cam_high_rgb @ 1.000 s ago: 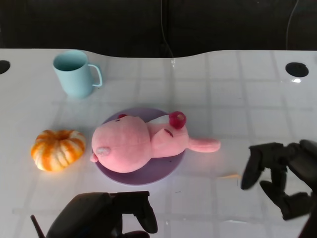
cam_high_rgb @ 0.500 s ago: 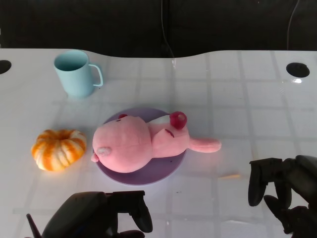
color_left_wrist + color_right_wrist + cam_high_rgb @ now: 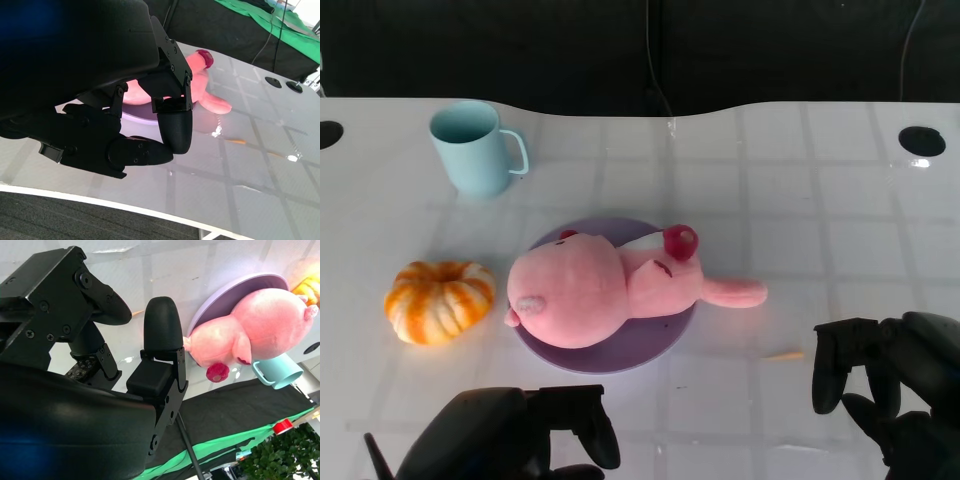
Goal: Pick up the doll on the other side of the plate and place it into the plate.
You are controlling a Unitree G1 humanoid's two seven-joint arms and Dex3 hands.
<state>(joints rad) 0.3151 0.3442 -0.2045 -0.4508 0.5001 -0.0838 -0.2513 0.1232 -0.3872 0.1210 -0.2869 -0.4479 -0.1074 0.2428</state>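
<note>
A pink plush doll [image 3: 600,292] lies on its side across the purple plate [image 3: 630,350], one leg reaching off the rim to the right. The doll [image 3: 200,85] and plate [image 3: 142,114] show past my left hand's fingers [image 3: 172,125]. In the right wrist view the doll [image 3: 250,330] rests on the plate [image 3: 235,290]. My left hand [image 3: 515,435] is at the near edge, below the plate, holding nothing, fingers closed. My right hand [image 3: 880,385] is at the lower right, apart from the doll, empty with fingers closed.
A light blue mug [image 3: 475,148] stands at the back left. An orange pumpkin [image 3: 437,300] sits left of the plate. A small orange sliver [image 3: 782,355] lies on the white table [image 3: 800,200] between the plate and my right hand. Round holes [image 3: 920,140] mark the far corners.
My right hand has come down slightly. My left hand has barely moved. The doll and plate have not moved.
</note>
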